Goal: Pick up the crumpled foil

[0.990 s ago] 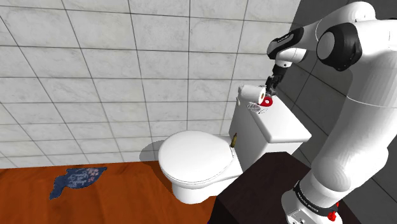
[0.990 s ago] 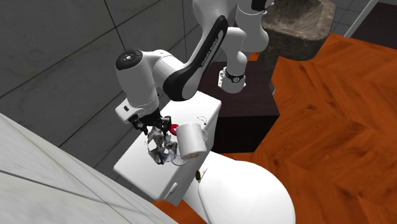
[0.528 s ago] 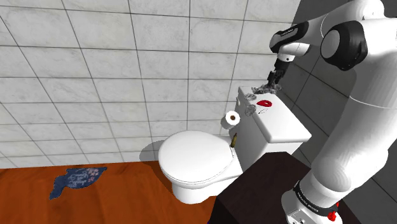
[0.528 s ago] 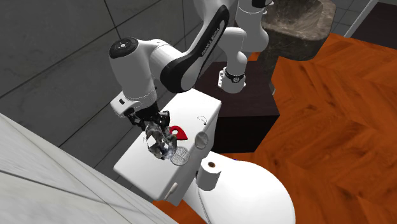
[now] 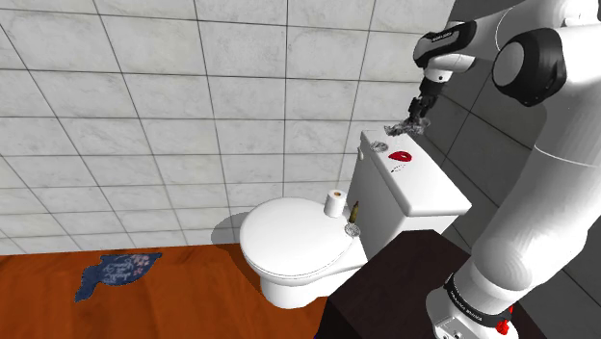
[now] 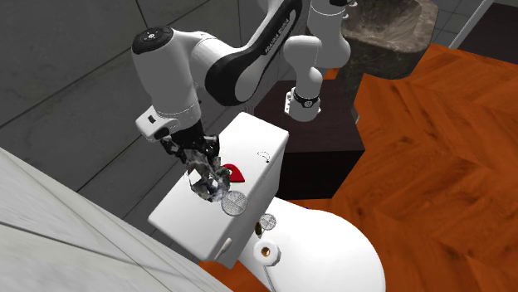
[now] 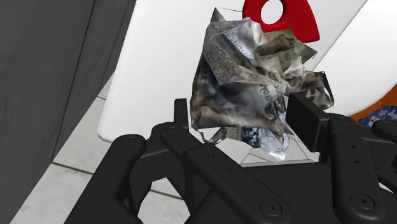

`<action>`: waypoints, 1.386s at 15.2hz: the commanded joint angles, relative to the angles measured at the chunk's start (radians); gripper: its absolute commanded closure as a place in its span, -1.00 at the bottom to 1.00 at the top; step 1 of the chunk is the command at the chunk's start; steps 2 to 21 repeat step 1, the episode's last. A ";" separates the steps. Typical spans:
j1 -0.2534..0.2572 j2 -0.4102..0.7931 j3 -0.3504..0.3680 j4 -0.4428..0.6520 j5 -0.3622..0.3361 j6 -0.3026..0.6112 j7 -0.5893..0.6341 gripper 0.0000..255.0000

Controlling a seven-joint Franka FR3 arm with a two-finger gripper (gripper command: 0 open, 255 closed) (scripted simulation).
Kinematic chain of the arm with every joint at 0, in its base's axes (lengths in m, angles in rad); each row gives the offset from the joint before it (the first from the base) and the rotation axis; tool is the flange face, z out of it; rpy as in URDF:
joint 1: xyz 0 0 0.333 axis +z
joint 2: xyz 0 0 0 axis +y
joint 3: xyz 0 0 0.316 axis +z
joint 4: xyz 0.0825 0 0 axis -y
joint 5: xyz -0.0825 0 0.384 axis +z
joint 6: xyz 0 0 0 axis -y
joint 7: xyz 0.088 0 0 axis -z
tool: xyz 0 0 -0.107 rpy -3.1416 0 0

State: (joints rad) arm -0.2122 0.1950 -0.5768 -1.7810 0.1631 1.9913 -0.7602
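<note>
The crumpled foil [image 7: 254, 83], a silvery grey wad, is clasped between my black fingers [image 7: 180, 114]. My gripper [image 5: 416, 108] hangs above the back of the white toilet tank lid [image 5: 429, 191] with the foil [image 5: 401, 128] lifted clear of it. In the second exterior view the gripper [image 6: 196, 159] points down at the lid [image 6: 187, 217] and the foil [image 6: 209, 179] dangles below the fingertips. A flat red piece with a hole [image 7: 277, 13] lies on the lid just beyond the foil.
A toilet roll [image 5: 335, 202] stands on the closed toilet seat [image 5: 289, 241], with a small mesh disc [image 5: 352, 229] beside it. Another mesh disc [image 6: 233, 202] lies on the lid's front. A blue cloth [image 5: 117, 272] lies on the wooden floor. Tiled walls stand close behind the tank.
My gripper has risen from the tank lid with the foil in it. The toilet roll fell off the tank and now stands on the seat; a mesh disc dropped there too.
</note>
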 commanded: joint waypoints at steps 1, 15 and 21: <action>0.002 -0.002 0.001 0.006 -0.002 -0.007 0.004 1.00; 0.002 -0.002 0.001 0.006 -0.002 -0.007 0.004 1.00; 0.002 -0.002 0.001 0.006 -0.002 -0.007 0.004 1.00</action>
